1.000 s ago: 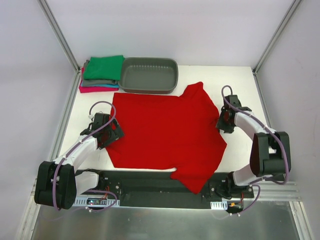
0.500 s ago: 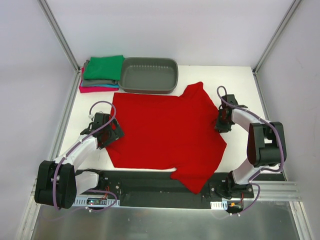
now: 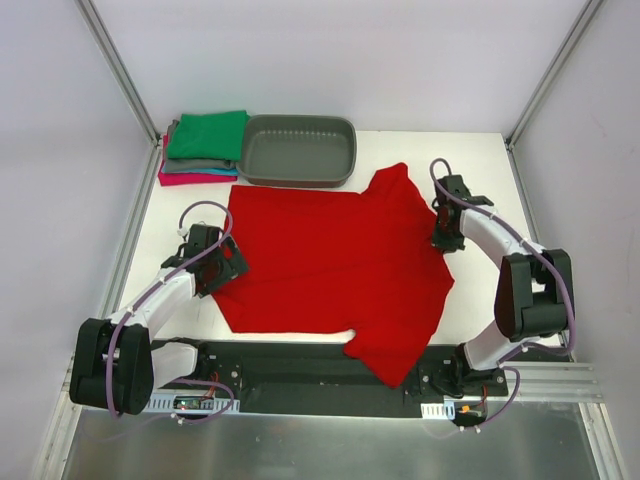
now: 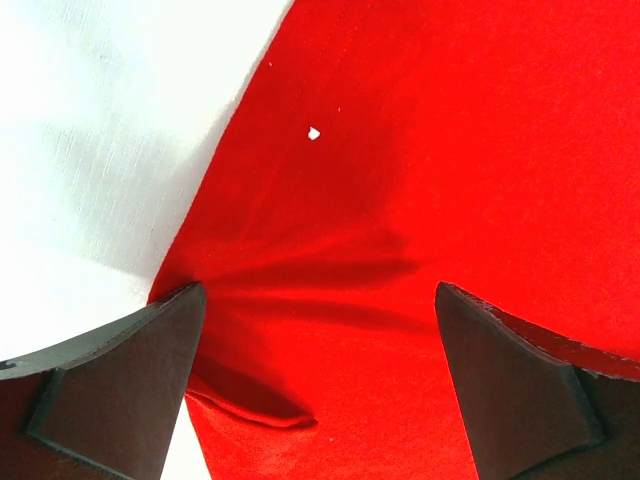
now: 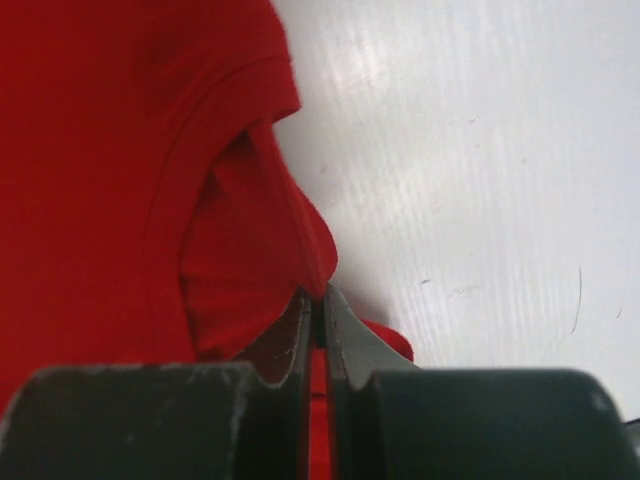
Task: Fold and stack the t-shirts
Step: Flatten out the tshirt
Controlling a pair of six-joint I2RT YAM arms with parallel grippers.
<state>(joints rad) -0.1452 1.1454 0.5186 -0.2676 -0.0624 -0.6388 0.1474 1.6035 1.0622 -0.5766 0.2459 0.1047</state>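
The grey tub (image 3: pixel 298 150) sits at the far side of the table (image 3: pixel 480 170); we see its ribbed floor in full. Just left of it, the folded stack (image 3: pixel 205 140) shows a green top, while the grey, teal and magenta layers show only as edges. The red t-shirt (image 3: pixel 335 265) lies spread at centre. The left gripper (image 4: pixel 320 300) stands wide apart over the shirt's left edge. The right gripper (image 5: pixel 318 310) is closed on a fold at the shirt's right sleeve; we can see the pinched cloth itself.
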